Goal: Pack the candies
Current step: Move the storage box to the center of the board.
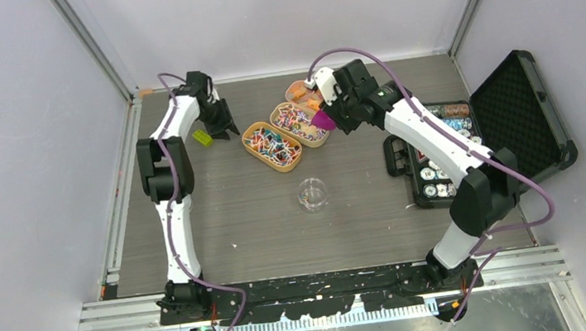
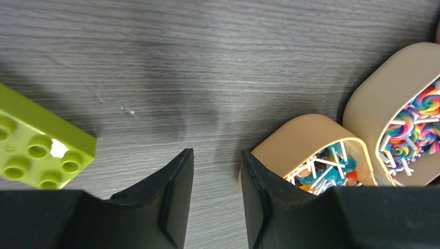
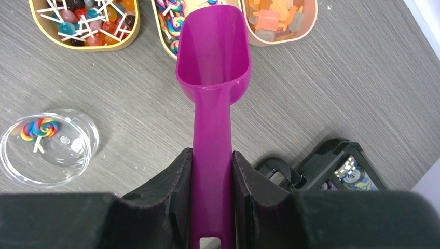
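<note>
Currently, the right gripper point(image 3: 211, 155) is clamped on the handle of the magenta plastic scoop point(image 3: 214, 62), whose empty bowl sits above the near end of the middle of three tan oval trays point(image 3: 83, 45) holding the small mixed-colour candies point(image 3: 88, 23). One rainbow swirl lollipop point(image 3: 39, 128) lies in the clear round dish point(image 3: 72, 163), apart from the trays. The left gripper point(image 2: 217, 158) hovers above the table with jaws parted and empty, between a lime-green studded building brick point(image 2: 39, 148) and the nearest tray.
</note>
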{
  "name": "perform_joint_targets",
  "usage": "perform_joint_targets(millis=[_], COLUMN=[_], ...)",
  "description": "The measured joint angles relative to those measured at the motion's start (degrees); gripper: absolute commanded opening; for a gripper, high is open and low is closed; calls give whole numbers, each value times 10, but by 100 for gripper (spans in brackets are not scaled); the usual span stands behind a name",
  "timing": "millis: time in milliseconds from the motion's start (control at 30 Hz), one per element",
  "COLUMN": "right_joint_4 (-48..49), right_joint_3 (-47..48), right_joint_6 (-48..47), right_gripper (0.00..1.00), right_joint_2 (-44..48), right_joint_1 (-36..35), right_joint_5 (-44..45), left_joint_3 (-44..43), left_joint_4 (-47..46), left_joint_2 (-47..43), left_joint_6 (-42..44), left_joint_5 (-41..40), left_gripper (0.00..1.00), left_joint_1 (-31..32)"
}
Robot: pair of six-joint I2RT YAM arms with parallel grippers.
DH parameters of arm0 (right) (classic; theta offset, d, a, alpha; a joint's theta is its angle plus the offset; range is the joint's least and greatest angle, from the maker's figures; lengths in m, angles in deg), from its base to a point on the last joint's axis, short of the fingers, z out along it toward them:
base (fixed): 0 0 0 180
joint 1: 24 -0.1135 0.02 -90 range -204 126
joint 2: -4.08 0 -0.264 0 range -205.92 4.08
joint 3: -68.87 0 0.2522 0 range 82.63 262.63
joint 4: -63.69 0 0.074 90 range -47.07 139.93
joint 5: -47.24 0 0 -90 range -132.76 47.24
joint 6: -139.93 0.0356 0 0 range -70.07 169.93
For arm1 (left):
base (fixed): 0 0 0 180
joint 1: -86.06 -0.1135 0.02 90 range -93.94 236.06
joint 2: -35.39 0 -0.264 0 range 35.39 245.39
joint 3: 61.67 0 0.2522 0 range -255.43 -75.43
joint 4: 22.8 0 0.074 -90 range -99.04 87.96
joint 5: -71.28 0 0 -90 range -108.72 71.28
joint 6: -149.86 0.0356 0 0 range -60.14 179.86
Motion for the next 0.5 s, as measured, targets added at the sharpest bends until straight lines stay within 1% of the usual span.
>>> perform_joint_targets(millis=[200,333,500], right_joint_4=[8,11,14], right_joint_3=[17,18,20], right_joint_6=[-1,-1,-4], right_gripper=[0,0,0], right_joint_2=[-44,-61,-77], right_joint_1=[0,0,1], right_joint_5=[-9,-14,-16], left_joint_3=[14,46,67], left_joint_4=[2,-19,-27], left_joint_2=[9,4,-5], left_joint_6=[-6,-21,-42], left_joint_5=[40,62,70], left_gripper=[38,37,36], left_joint_1=[3,4,7])
